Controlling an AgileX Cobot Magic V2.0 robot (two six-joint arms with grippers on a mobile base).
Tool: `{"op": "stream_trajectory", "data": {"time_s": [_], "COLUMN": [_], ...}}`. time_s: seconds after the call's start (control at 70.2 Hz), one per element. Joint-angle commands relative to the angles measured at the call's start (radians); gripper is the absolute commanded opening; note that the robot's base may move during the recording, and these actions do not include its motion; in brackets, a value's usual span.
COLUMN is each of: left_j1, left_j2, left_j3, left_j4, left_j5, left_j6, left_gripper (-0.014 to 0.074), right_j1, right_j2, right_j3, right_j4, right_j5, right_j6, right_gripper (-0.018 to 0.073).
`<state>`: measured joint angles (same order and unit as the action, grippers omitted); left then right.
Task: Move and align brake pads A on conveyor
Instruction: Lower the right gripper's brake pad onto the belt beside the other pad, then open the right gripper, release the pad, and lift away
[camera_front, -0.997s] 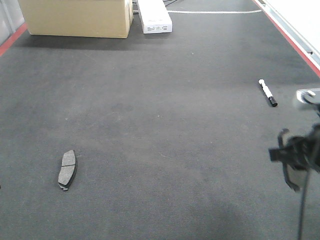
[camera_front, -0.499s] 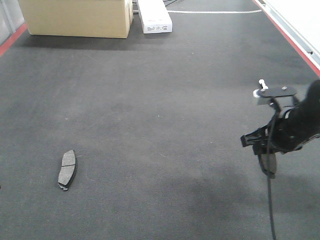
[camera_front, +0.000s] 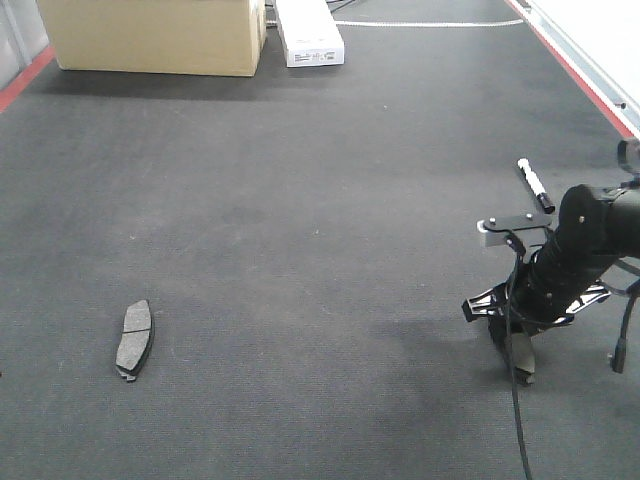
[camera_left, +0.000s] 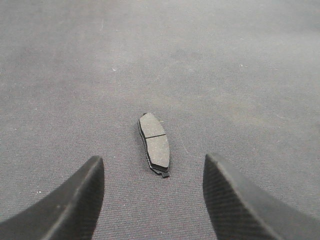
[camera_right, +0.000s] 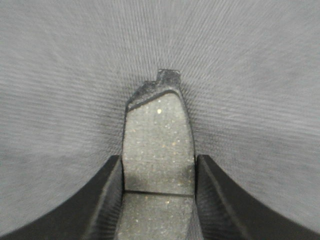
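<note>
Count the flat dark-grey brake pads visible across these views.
2. One flat dark-grey curved brake pad lies loose on the charcoal felt belt; a second pad is clamped in the right pincer. Others may sit out of view.

Belt (camera_front: 300, 200): dark charcoal, felt-like, with red strips along its edges.

First pad (camera_front: 134, 340): lies flat on the belt, near-left. Dark grey, slightly curved oblong with a thin groove across the middle. The long axis runs roughly away from the front camera.

Second pad (camera_right: 158, 125): clamped edgewise in the right gripper (camera_right: 159, 160), speckled grey face showing (groove visible). The notched end points toward the front camera, far right; belt contact unclear.
</note>
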<state>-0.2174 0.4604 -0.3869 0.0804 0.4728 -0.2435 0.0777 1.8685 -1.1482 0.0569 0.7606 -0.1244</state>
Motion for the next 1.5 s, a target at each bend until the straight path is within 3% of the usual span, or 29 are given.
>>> {"op": "stream_trajectory", "data": {"time_s": [0.0, 0.328, 0.456, 0.698, 0.869, 1.239, 1.482], "left_j1": [-0.003, -0.003, -0.003, -0.003, -0.003, -0.003, -0.003], "left_j2": [0.003, 0.003, 0.003, 0.003, 0.003, 0.003, 0.003], "left_j3": [-0.029, -0.029, -0.029, -0.029, -0.029, -0.029, -0.029], "left_j4": [0.003, 0.003, 0.003, 0.003, 0.003, 0.003, 0.003], "left_j5": [-0.066, -0.066, -0.066, -0.066, -0.066, -0.066, -0.066], "left_j6": [-0.005, -0.005, -0.005, -0.005, -0.005, -0.005, -0.005], "left_gripper": [0.0406, 0.0406, 0.0406, 0.0406, 0.0406, 0.0406, 0.0406], "right_j1": [-0.003, -0.003, -0.003, -0.004, -0.004, -0.004, -0.004], "right_j2": [-0.040, -0.040, -0.064, -0.225, -0.434, -1.108, -1.523], "right_j3": [-0.032, -0.032, -0.032, -0.006, 0.137, 0.563, 0.752], "right_j4": [0.006, 0.003, 0.002, -0.009, -0.012, 0.036, 0.035], "right_j5": [-0.030, -0.039, -0.038, -0.051, -0.153, -0.428, -0.483], "right_j6": [-0.006, 0.049, 0.061, 0.062, 0.062, 0.062, 0.058], "right_gripper": [0.0122, 0.0489, 0.0571, 0.0562, 0.0540, 0.0536, 0.0536]}}
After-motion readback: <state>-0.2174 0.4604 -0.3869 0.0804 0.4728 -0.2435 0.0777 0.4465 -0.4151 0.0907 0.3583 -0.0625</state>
